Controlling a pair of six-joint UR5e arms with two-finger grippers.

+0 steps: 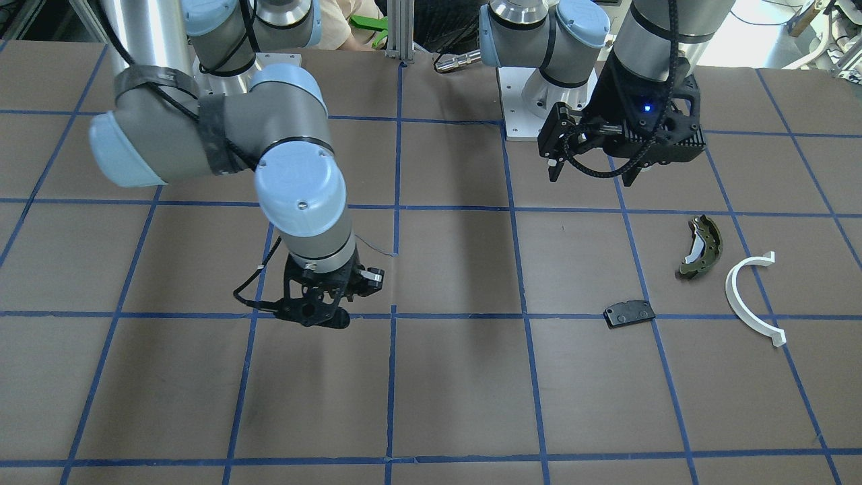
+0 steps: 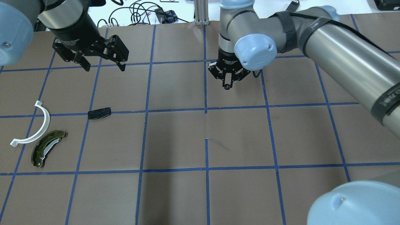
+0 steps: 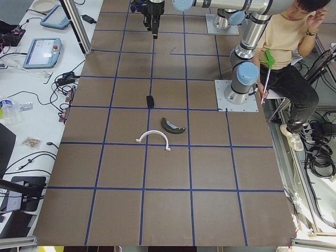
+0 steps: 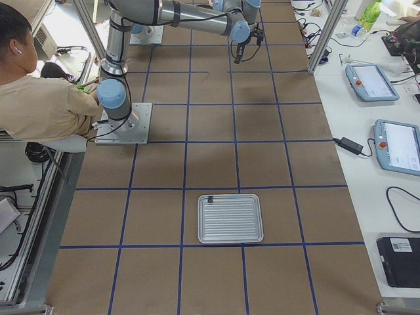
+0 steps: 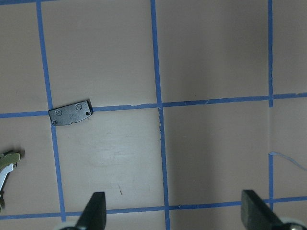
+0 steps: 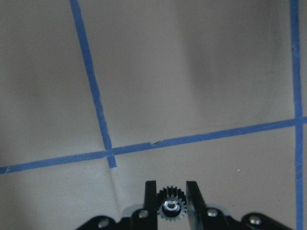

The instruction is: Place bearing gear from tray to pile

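Carrying the bearing gear (image 6: 169, 207) clenched in its right hand (image 2: 229, 83) above the counter (image 2: 175, 140), well apart from the pile (image 2: 47, 147), the robot next needs a sweep across to it, left hand (image 2: 104, 66) hanging spread wide

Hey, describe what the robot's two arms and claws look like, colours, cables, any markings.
Both arms are silver-grey tubes with light blue round joint caps. The right arm wears black straps and a thin black cable. The left claw and right claw are black and two-fingered; the left one's housing shows a small blue light and a ribbed black cable.
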